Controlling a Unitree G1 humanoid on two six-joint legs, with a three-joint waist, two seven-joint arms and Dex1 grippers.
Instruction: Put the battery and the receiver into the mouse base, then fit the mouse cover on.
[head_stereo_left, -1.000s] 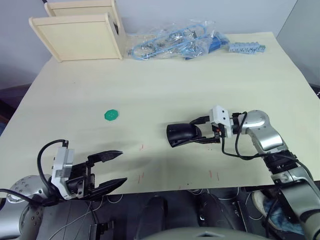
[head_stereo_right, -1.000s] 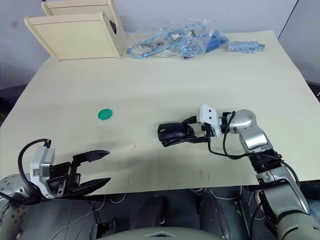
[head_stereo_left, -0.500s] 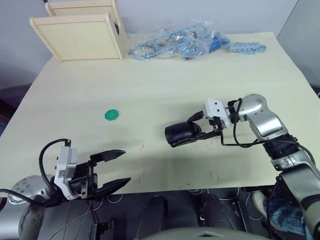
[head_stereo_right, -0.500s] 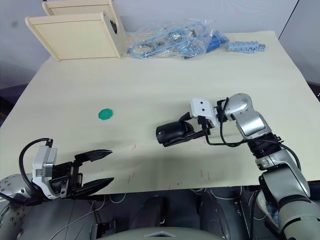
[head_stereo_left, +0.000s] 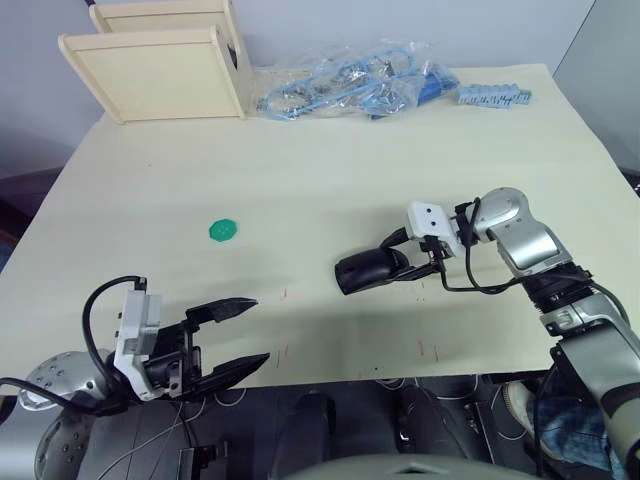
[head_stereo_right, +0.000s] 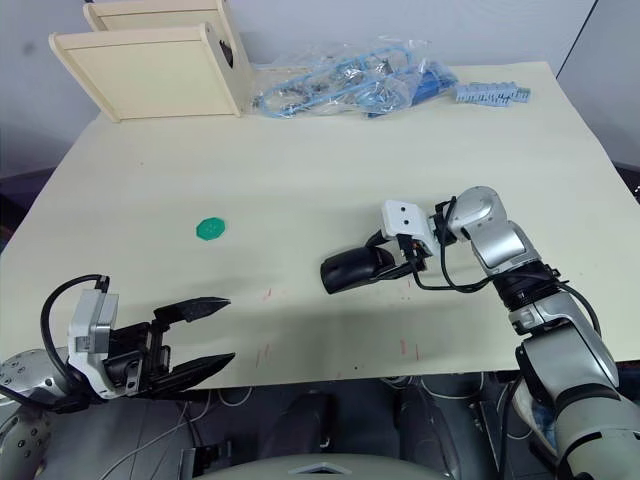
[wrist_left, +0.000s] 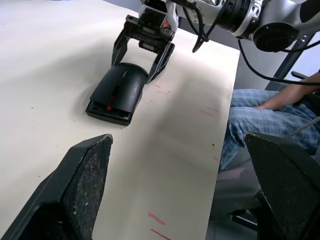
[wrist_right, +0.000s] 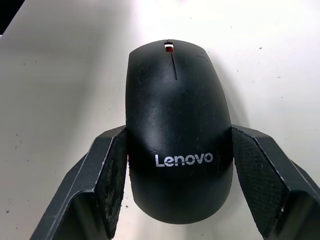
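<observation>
Our right pincer (head_stereo_right: 392, 262) grips the glossy black, Lenovo-marked mouse cover (wrist_right: 177, 125), already seated on the base, between its fingers on the pale desk (head_stereo_left: 330, 170). We judge fitting done; next, release. Our left pincer (head_stereo_left: 228, 335) hangs open.
</observation>
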